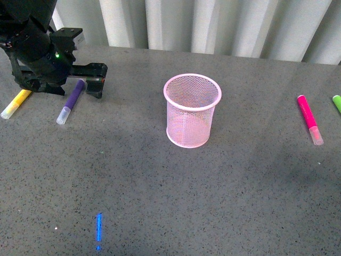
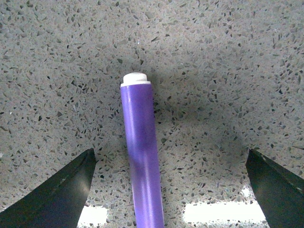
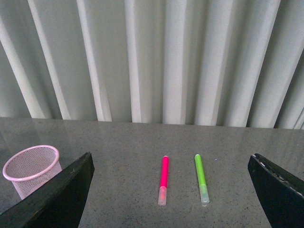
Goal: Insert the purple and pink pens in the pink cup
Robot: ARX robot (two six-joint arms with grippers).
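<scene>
Purple pen (image 1: 72,100) is lying upper left, untouched between the wide-spread jaws of the left gripper (image 2: 169,154); pink cup (image 1: 187,122) is standing mid-frame, pink pen (image 1: 309,118) lying far right; right gripper (image 3: 171,156) is gaping, empty.

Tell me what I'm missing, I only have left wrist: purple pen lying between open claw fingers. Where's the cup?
Observer: Front view has the pink cup upright mid-table, to the right of the purple pen and well apart from it.
Operator: Anything in it?
Observer: No pens inside; only mesh shows through.
Operator: And the other one?
Observer: Pink pen lies flat at far right, beside a green marker.
</scene>
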